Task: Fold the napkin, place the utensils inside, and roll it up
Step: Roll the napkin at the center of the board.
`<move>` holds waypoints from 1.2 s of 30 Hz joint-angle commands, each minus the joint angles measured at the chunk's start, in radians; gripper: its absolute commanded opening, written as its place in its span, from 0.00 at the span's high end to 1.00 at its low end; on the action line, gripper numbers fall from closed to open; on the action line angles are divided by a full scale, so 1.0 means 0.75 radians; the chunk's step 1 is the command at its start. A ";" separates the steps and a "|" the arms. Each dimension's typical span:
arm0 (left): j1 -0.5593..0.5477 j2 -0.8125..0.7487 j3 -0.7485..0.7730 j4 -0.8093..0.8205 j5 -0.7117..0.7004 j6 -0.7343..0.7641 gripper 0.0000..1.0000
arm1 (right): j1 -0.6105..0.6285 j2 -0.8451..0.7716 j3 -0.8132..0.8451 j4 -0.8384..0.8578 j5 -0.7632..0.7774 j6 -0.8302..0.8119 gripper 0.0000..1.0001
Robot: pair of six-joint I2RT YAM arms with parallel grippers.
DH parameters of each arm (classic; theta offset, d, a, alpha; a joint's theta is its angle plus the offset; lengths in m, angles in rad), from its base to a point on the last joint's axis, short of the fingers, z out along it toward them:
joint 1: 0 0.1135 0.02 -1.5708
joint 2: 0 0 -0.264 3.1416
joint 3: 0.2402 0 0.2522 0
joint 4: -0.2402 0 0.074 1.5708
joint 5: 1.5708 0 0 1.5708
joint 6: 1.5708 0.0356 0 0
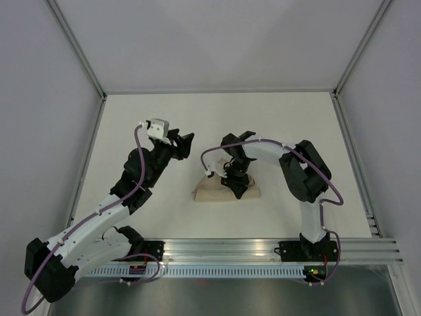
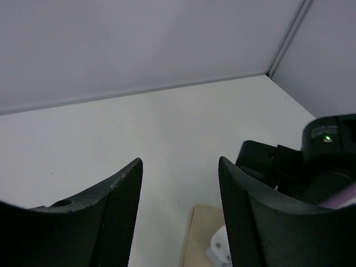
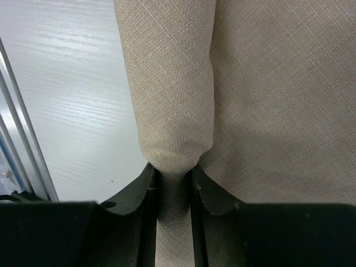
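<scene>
The beige napkin (image 1: 214,191) lies folded and partly rolled on the table just in front of the arms. In the right wrist view a rolled fold of the napkin (image 3: 172,100) runs up from between the jaws, with flat cloth beside it on the right. My right gripper (image 1: 237,186) points down onto the napkin and is shut on that rolled fold (image 3: 173,183). My left gripper (image 1: 187,141) hovers open and empty above the table, left of and behind the napkin; a napkin corner (image 2: 200,236) shows between its fingers. The fork is hidden.
A metal rail (image 1: 263,249) runs along the near table edge. Frame posts (image 1: 75,49) stand at the back corners, and the white walls close the sides. The right arm's wrist (image 2: 311,161) sits close to the right of my left gripper.
</scene>
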 commanded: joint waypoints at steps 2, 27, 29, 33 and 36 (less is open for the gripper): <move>-0.030 -0.047 -0.076 0.105 0.205 0.179 0.38 | -0.020 0.322 -0.011 -0.019 0.043 -0.108 0.99; -0.733 0.564 -0.225 0.037 0.091 0.617 0.33 | -0.086 0.488 0.198 -0.105 0.020 -0.016 0.99; -0.746 0.607 -0.221 0.066 0.085 0.644 0.26 | -0.090 0.484 0.192 -0.097 0.018 -0.006 0.99; -0.754 0.683 -0.223 0.123 0.093 0.695 0.24 | -0.096 0.461 0.161 -0.070 0.024 0.011 1.00; -0.758 0.732 -0.217 0.162 0.079 0.746 0.23 | -0.098 0.453 0.151 -0.058 0.024 0.021 1.00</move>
